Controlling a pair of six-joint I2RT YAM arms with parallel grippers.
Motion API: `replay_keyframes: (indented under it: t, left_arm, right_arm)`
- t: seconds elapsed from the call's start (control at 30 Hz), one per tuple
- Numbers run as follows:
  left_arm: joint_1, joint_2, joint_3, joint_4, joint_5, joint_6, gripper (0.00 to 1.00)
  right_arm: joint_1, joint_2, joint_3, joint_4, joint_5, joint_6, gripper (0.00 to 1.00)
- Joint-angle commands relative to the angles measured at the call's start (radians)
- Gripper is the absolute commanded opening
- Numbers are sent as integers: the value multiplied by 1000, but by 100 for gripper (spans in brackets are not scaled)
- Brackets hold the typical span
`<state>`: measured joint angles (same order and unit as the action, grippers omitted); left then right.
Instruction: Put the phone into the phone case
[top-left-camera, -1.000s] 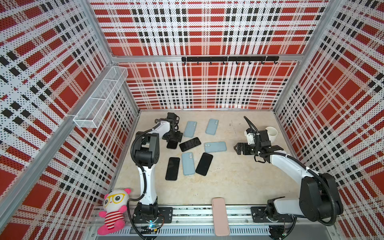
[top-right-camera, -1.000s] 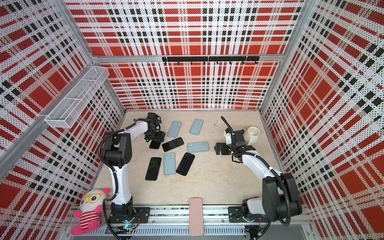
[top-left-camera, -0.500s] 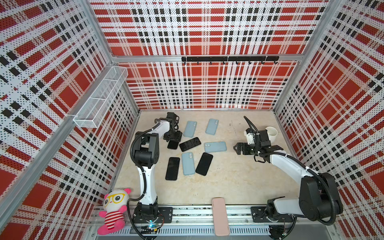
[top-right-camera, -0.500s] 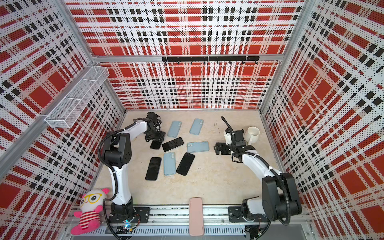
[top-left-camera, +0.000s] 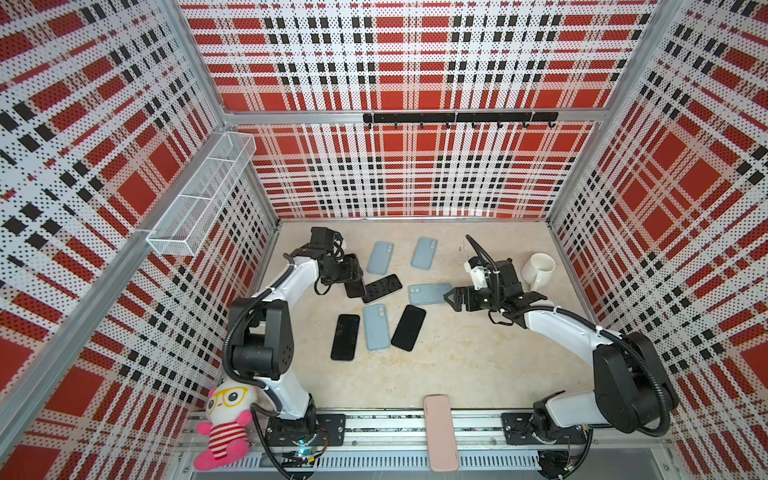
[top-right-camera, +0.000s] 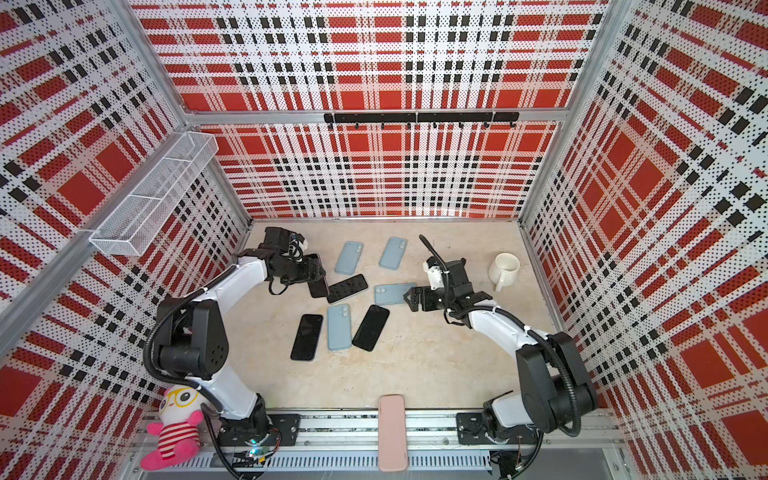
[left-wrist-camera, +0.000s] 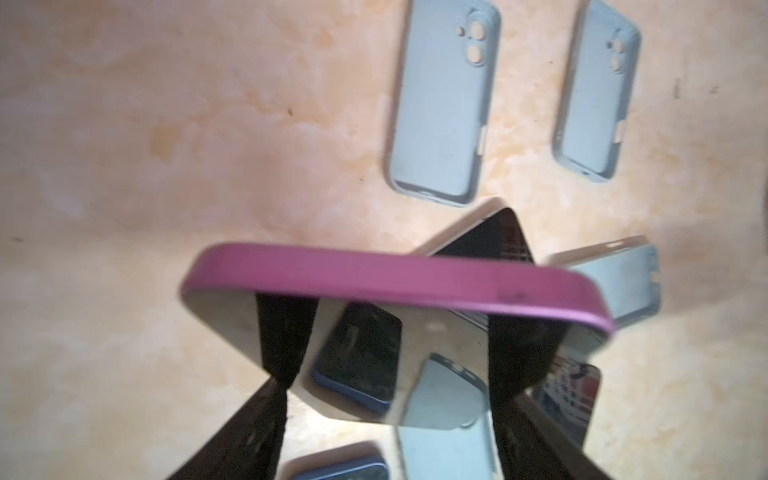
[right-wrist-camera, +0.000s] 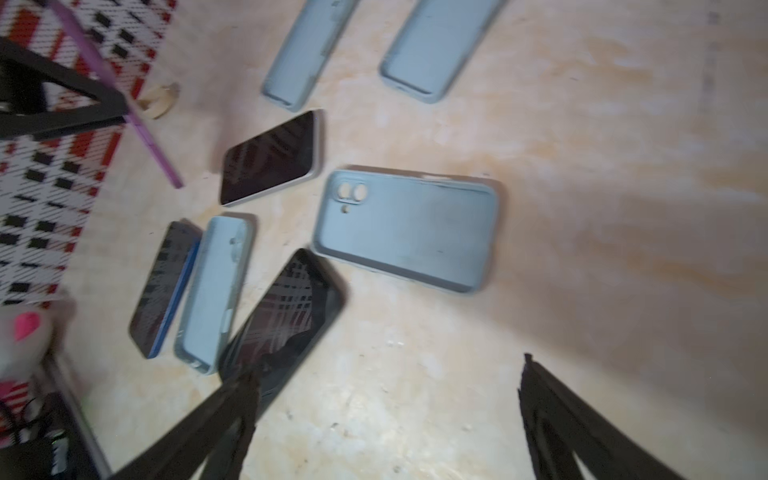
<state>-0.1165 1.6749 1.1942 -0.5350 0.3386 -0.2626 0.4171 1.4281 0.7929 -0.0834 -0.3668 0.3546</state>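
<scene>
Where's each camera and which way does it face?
Top views: high in front, looking down on the table; left arm, right arm show.
Left wrist: arm-mounted, faces down past the left end effector gripping the magenta-edged phone.
Right wrist: arm-mounted, faces the blue case beyond the open right end effector.
Shared: both wrist views show that phone.

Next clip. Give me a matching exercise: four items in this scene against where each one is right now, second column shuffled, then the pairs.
1. purple-edged black-screen phone
2. white ceramic mug
3. pale pink phone-shaped slab
4. pink-and-white plush doll

A. lying across the metal front rail
B. front left corner, beside the left arm's base
C. gripped in the left tool
D. on the beige tabletop, far right side

Pairs: 1-C, 2-D, 3-A, 4-B
</scene>
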Motion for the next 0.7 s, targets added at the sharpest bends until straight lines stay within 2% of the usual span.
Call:
replay_keyframes:
  t: [0.0, 0.1, 0.2, 0.37, 0.4, 0.47, 0.53, 0.67]
  left_arm:
    - [-41, -110, -109, 300, 167, -256, 74]
    - [-69, -156, -172, 357, 111, -305, 71]
    - [-88, -154, -211, 351, 115, -324, 70]
    - [-123, -189, -318, 574, 171, -517, 67]
    - [-157, -198, -337, 622, 176, -562, 66]
    - [-172, -213, -355, 660, 165, -607, 65]
    - [-173, -224, -336, 609, 126, -572, 68]
    - [-167, -193, -187, 307, -123, -353, 77]
  right_arm:
    - [89, 28, -18, 243, -63, 77, 98]
    - [154, 68, 5, 314, -41, 105, 97]
    - [186, 109, 24, 334, -25, 108, 97]
    - [236, 157, 12, 449, -42, 88, 97]
    - [244, 164, 0, 498, -38, 83, 97]
    - [254, 179, -21, 575, -19, 73, 96]
    - [254, 187, -1, 528, 37, 39, 95]
    - [253, 182, 29, 442, 74, 8, 95]
